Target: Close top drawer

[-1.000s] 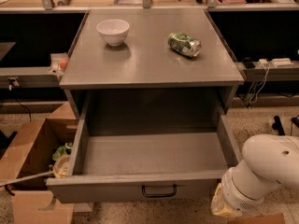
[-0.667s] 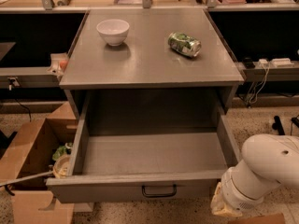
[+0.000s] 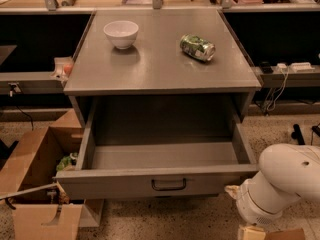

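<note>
I am standing in front of a grey cabinet (image 3: 160,66). The top drawer (image 3: 110,183) is pulled far out toward me. Its tall front panel hangs well away from the cabinet body, and I can look down onto the drawer's grey floor. A small dark handle (image 3: 169,185) sits in the middle of the front panel.

On top of the cabinet there is a white bowl (image 3: 121,34) standing upright near the back left. A green can (image 3: 197,47) lies on its side near the back right. The two are well apart.

The white robot arm (image 3: 287,176) is low on the right side, just beside the right end of the drawer front. I cannot tell if the arm touches the drawer. The gripper (image 3: 251,232) is at the very bottom, under the round end of the arm. Most of it is in view, and it is spread wide open. It is not on the handle.

On the floor to the left of the drawer there is an open cardboard box (image 3: 30,164) with something green inside. The floor (image 3: 200,221) is speckled. At the far right, white wires (image 3: 277,84) hang down from a ledge next to the cabinet.
</note>
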You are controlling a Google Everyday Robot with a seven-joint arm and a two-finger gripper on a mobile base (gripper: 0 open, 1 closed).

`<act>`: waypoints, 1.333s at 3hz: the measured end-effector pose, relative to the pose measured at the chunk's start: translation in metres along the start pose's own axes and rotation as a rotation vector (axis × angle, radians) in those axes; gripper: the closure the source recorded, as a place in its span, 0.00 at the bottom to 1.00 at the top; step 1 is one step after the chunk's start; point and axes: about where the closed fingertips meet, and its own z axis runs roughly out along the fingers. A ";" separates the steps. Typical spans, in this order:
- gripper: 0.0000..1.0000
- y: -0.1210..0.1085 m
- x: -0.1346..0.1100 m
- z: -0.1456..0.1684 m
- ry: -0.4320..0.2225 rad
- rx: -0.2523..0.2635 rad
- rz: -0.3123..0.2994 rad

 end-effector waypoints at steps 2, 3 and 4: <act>0.19 0.000 0.000 0.000 -0.001 0.001 -0.001; 0.42 -0.018 -0.003 -0.001 0.007 0.024 -0.027; 0.65 -0.042 -0.009 -0.005 0.007 0.068 -0.050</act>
